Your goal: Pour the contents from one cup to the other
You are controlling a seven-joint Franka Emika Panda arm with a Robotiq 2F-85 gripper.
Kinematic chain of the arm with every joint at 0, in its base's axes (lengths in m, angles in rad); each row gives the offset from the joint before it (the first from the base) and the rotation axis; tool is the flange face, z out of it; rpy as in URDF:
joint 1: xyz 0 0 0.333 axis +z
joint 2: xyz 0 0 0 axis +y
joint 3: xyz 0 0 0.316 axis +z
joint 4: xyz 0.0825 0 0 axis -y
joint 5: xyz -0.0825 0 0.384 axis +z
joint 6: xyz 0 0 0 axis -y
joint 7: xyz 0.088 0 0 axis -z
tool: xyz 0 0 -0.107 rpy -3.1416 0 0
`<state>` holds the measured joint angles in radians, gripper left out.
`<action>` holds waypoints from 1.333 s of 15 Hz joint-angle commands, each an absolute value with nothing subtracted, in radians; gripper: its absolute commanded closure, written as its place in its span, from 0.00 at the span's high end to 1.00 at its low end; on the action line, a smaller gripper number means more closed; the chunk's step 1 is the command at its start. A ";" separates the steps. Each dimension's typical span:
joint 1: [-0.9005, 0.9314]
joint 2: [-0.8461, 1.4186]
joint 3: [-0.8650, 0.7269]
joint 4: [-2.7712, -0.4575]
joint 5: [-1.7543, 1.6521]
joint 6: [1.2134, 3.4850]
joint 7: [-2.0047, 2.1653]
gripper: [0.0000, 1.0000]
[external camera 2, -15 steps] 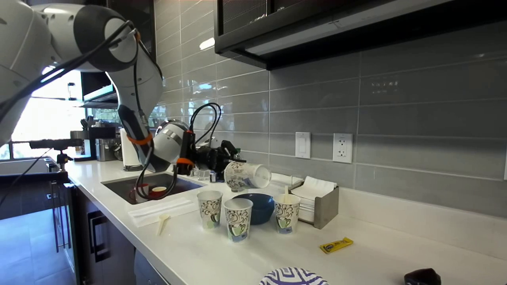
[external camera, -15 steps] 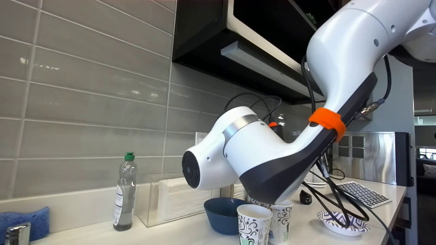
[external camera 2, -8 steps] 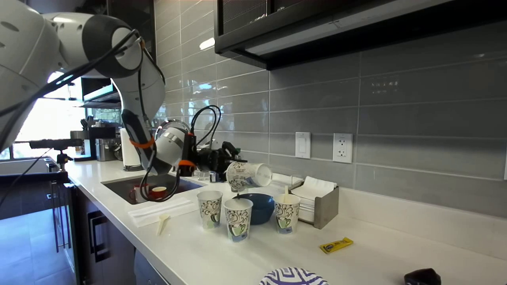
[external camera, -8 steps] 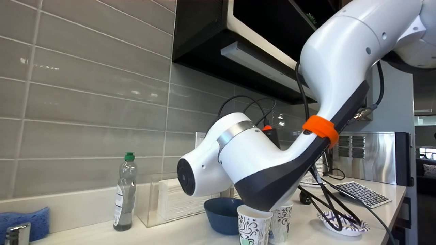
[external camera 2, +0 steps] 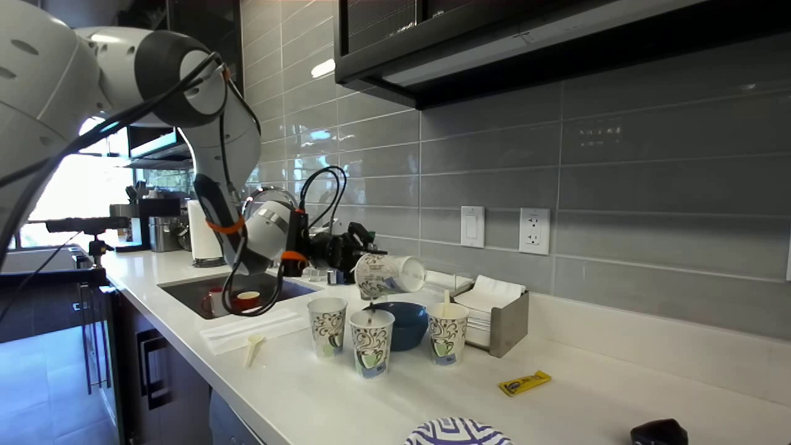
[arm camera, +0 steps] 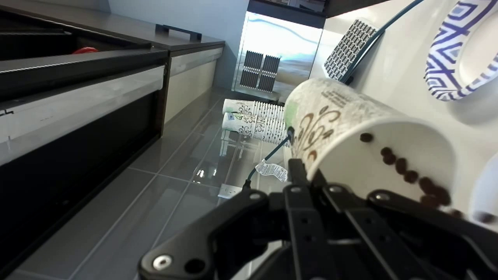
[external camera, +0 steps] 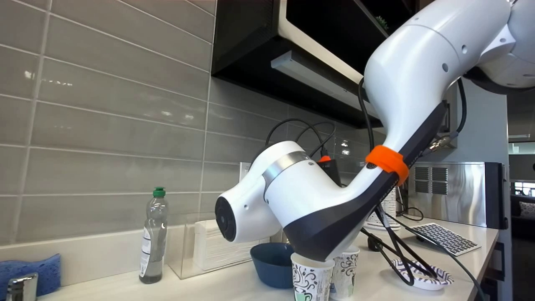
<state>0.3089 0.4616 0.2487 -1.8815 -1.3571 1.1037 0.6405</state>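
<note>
My gripper (arm camera: 309, 175) is shut on the rim of a white paper cup with brown swirls (arm camera: 334, 107), one finger inside the wall and one outside. The cup lies tilted on its side in an exterior view (external camera 2: 383, 272), base to the right. Dark brown beans (arm camera: 404, 167) run along its inside toward the rim, some blurred. Below it, a like cup (external camera 2: 371, 349) stands upright, with dark beans falling at its mouth. The rim of a white thing shows blurred in the wrist view (arm camera: 486, 190). The gripper also shows in an exterior view (external camera 2: 371, 251). The arm hides it in the other.
A blue bowl (external camera 2: 405, 324) stands close behind the upright cup. More paper cups stand beside it, one at left (external camera 2: 327, 330) and one with a stick (external camera 2: 448, 340). A napkin holder (external camera 2: 510, 324), yellow packet (external camera 2: 524, 383), patterned bowl (external camera 2: 457, 432), sink (external camera 2: 179, 296) and bottle (external camera: 154, 238) are around.
The arm has come slightly lower and the held cup has shifted a little right and down in an exterior view. Dark beans now show at the upright cup's mouth.
</note>
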 commanded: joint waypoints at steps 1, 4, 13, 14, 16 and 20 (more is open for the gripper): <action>0.320 0.479 0.234 -1.849 -1.376 1.078 0.622 0.01; 0.317 0.466 0.231 -1.859 -1.370 1.073 0.627 0.01; 0.327 0.418 0.253 -1.877 -1.352 1.076 0.618 0.01; 0.331 0.412 0.259 -1.877 -1.348 1.078 0.615 0.01; 0.341 0.401 0.275 -1.871 -1.334 1.082 0.607 0.01; 0.370 0.390 0.307 -1.856 -1.318 1.081 0.593 0.01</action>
